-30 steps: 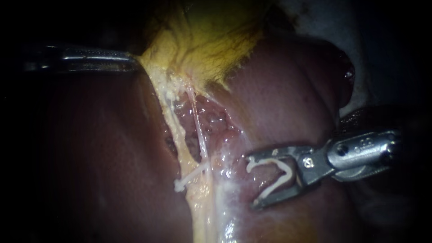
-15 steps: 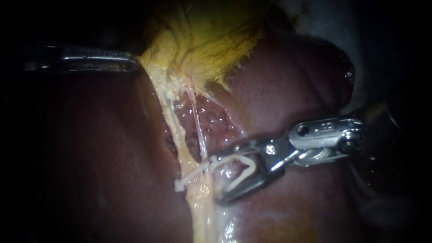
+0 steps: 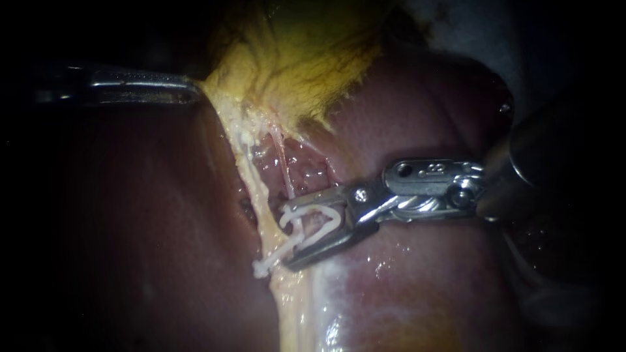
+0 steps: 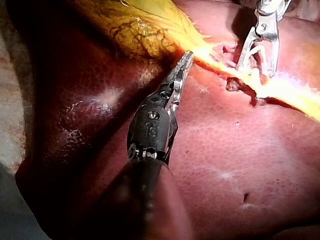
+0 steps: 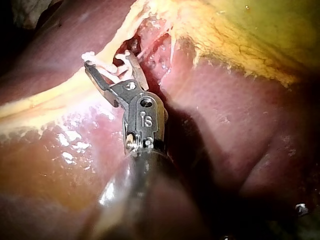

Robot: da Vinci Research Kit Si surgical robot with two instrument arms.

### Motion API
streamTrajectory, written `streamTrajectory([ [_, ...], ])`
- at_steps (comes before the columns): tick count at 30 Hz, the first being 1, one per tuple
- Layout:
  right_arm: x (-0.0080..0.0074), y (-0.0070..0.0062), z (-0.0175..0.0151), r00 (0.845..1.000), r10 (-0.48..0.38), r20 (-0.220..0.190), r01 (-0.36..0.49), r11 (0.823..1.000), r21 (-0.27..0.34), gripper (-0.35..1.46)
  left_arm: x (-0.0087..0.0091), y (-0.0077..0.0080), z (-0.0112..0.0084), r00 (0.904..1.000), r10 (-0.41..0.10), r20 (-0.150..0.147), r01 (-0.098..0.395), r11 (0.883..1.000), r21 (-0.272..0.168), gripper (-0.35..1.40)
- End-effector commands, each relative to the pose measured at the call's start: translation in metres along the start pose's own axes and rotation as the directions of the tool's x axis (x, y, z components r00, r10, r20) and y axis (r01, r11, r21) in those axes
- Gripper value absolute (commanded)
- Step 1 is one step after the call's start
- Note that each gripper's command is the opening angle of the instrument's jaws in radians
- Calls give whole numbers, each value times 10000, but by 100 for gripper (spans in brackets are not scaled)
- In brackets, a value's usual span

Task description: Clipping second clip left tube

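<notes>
the tube (image 3: 287, 189) runs taut between the wide-set jaws of the right instrument (image 3: 289, 236). both jaws hold an open clip (image 3: 334, 218), and the tube seems to lie in its mouth, not yet squeezed. a seated clip (image 3: 264, 266) sits just beyond the lower jaw. best to seat the tube deep, keep clear of the seated clip, then close square across. the left instrument (image 3: 186, 85) pinches the gallbladder (image 3: 306, 58) edge, jaws pressed on it.

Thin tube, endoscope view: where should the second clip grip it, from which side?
The bare stretch of thin tube just above the placed clip, from the right, crosswise: it stands taut, nearly upright, and the right instrument's loaded clip opens that way.
</notes>
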Motion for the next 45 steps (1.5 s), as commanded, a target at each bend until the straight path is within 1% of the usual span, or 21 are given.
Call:
streamTrajectory([
  [1,-3,3,3,10000,33,-16,-33,10000,-11,54,0,0,0,10000,-1,-1,1,10000,-2,-35],
  [4,-8,9,9,9999,119,-59,-119,9999,-34,55,0,0,0,10000,-1,-1,1,10000,-3,-35],
  [7,-9,14,15,9993,291,-213,-291,9996,-2,55,0,0,0,10000,-1,-1,1,10000,-5,-35],
  [10,-6,16,21,9977,547,-395,-546,9985,54,56,0,-1,1,10000,0,-1,0,10000,-10,-35],
  [14,-2,17,29,9948,804,-627,-788,9965,271,56,0,-1,1,10000,0,-1,0,10000,-13,-35],
  [18,-1,17,34,9926,980,-719,-941,9940,550,56,0,-1,2,10000,-1,-2,1,10000,-17,-35],
  [23,0,10,38,9875,1256,-952,-1147,9870,1125,56,0,-1,3,10000,-1,-2,1,10000,-23,-35],
  [27,0,1,41,9785,1641,-1248,-1395,9727,1855,56,0,-1,3,10000,-1,-2,1,10000,-25,-35],
  [29,1,-3,43,9758,1744,-1315,-1439,9663,2135,55,0,-1,3,10000,-1,-2,1,10000,-27,-35],
  [33,2,-12,46,9758,1701,-1375,-1299,9565,2612,54,0,-2,4,10000,-1,-2,1,10000,-33,-35],
  [37,2,-19,47,9771,1652,-1341,-1203,9488,2920,51,0,-2,4,10000,-1,-2,1,10000,-34,-35],
  [41,3,-22,48,9787,1612,-1272,-1165,9460,3025,44,0,-2,4,10000,-1,-2,1,10000,-36,-35],
  [45,4,-22,49,9788,1610,-1268,-1163,9459,3030,27,0,-2,5,10000,-3,-2,3,10000,-41,-35],
])
